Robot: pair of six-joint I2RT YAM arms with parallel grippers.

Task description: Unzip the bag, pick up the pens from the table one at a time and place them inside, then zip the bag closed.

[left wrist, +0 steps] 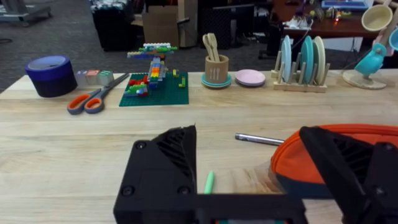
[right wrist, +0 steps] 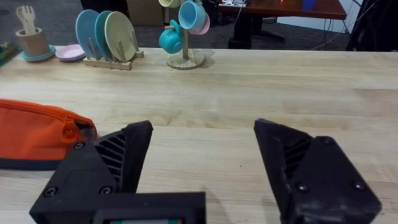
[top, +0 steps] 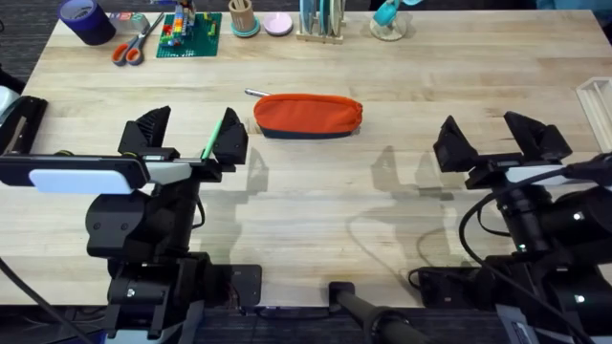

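Note:
The orange bag (top: pixel 307 116) with its dark navy base lies on the wooden table (top: pixel 382 201), a little beyond the middle; its zipper looks closed. A silver pen (top: pixel 256 93) lies just past the bag's left end, also seen as a silver pen (left wrist: pixel 259 139). A green pen (top: pixel 212 139) lies between the fingers of my left gripper (top: pixel 187 135), which is open above it; the green pen (left wrist: pixel 209 182) shows between the fingers. My right gripper (top: pixel 497 139) is open to the right of the bag (right wrist: pixel 37 134), holding nothing.
Along the table's far edge stand a blue tape roll (top: pixel 87 19), orange-handled scissors (top: pixel 134 45), a green brick plate (top: pixel 189 34), a wooden cup (top: pixel 243 16), a pink dish (top: pixel 278 24), a plate rack (top: pixel 320 21) and a mug stand (top: pixel 388 21). A white tray (top: pixel 595 98) sits far right.

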